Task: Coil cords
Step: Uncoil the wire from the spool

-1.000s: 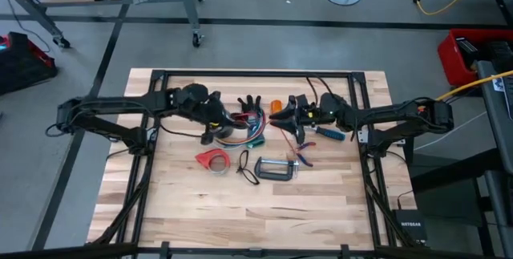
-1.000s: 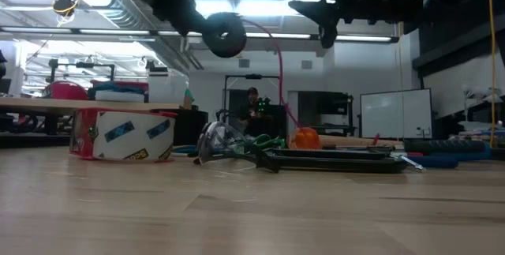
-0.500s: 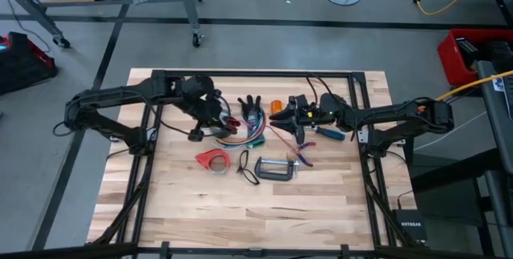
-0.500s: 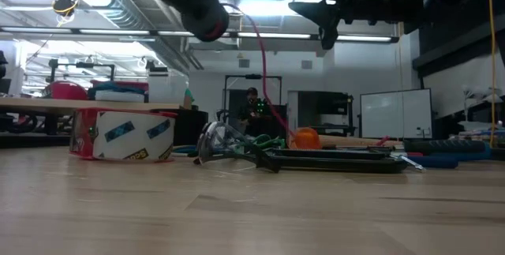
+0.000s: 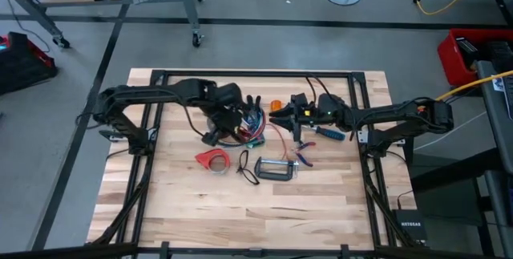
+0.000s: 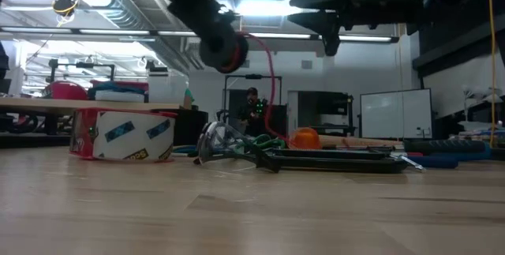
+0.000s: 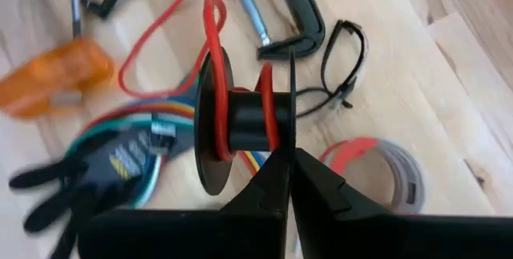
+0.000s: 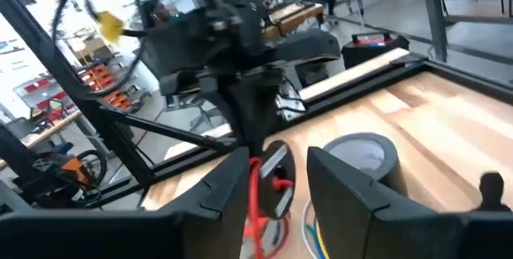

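Note:
My left gripper (image 7: pixel 288 180) is shut on a black spool (image 7: pixel 240 123) that has red cord (image 7: pixel 215 66) wound on its hub. It hangs above the table beside the bunch of coloured cords (image 5: pixel 250 127) with a black-fingered work glove among them. The spool also shows in the low view (image 6: pixel 225 46), high above the table. The red cord runs off the spool and trails down to the table (image 5: pixel 282 137). My right gripper (image 5: pixel 280 116) is open in the air to the right of the bunch, pointing at the spool (image 8: pixel 272 180), and holds nothing. My left gripper pinches the rim of the spool's nearer flange (image 7: pixel 289 135) between its two fingers, edge-on. The spool is lifted clear of the table with its axis about level. The red cord leaves the hub in a slack loop (image 7: pixel 144 46).
A red tape dispenser (image 5: pixel 212 159) and a grey tape roll (image 7: pixel 394 172) lie near the bunch. Black glasses (image 5: pixel 247 167), a C-clamp (image 5: pixel 275 168), pliers (image 5: pixel 304 156), a blue-handled screwdriver (image 5: pixel 329 133) and an orange handle (image 5: pixel 276 105) lie around it. Bare wood stretches toward the near edge.
My left gripper has moved the spool only a little, beside the bunch of cords. In the low view the spool first rose, then came down. The red cord has swung along with it. The left gripper has stayed shut on the spool.

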Robot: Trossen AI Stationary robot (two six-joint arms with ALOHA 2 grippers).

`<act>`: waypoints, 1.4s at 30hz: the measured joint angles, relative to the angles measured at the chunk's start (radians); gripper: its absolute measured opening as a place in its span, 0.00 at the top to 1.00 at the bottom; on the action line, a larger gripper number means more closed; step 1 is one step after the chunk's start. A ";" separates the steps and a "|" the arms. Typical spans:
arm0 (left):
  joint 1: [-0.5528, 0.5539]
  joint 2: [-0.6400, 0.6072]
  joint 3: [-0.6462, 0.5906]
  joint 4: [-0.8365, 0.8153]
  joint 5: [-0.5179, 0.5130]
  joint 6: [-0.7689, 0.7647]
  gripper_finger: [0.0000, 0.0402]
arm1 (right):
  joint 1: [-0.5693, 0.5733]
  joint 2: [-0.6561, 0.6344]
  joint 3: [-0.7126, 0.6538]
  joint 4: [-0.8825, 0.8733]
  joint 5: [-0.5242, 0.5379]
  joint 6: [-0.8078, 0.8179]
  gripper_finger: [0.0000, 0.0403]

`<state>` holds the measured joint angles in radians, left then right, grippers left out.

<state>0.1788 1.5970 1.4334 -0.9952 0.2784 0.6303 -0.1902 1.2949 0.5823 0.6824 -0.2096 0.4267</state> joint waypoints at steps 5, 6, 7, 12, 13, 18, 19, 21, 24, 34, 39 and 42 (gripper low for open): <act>-0.010 0.037 0.053 -0.012 0.000 0.038 1.00 | 0.000 0.000 0.000 -0.048 -0.049 0.054 0.67; -0.008 0.037 0.057 -0.010 0.000 0.037 1.00 | 0.001 0.000 0.000 -0.058 -0.071 0.064 0.67; -0.006 0.037 0.061 -0.010 0.000 0.035 1.00 | 0.001 0.000 0.000 -0.071 -0.089 0.068 0.67; 0.011 0.033 0.087 -0.010 0.000 0.000 1.00 | 0.017 0.000 0.000 -0.129 -0.147 0.067 0.67; 0.014 0.033 0.089 -0.006 0.000 -0.002 1.00 | 0.023 0.000 0.000 -0.137 -0.144 0.065 0.67; 0.022 0.033 0.090 0.037 -0.001 -0.005 1.00 | 0.071 0.000 0.000 -0.142 -0.087 0.026 0.67; 0.022 0.033 0.090 0.046 -0.001 -0.006 1.00 | 0.077 0.000 0.000 -0.143 -0.060 0.014 0.67; 0.022 0.033 0.090 0.063 -0.001 -0.006 1.00 | 0.085 0.000 0.000 -0.147 -0.020 0.006 0.67; 0.022 0.033 0.089 0.062 -0.001 -0.015 1.00 | 0.086 0.000 0.000 -0.183 0.011 -0.005 0.67; 0.022 0.033 0.089 0.067 -0.001 -0.028 1.00 | 0.086 0.000 0.000 -0.216 0.026 -0.007 0.67; 0.022 0.033 0.089 0.071 -0.001 -0.028 1.00 | 0.086 0.000 0.000 -0.222 0.027 -0.009 0.67; 0.022 0.033 0.089 0.075 -0.001 -0.028 1.00 | 0.086 0.000 0.000 -0.222 0.039 -0.012 0.67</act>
<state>0.2009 1.6295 1.5223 -0.9202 0.2771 0.6021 -0.1040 1.2953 0.5827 0.4603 -0.1710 0.4145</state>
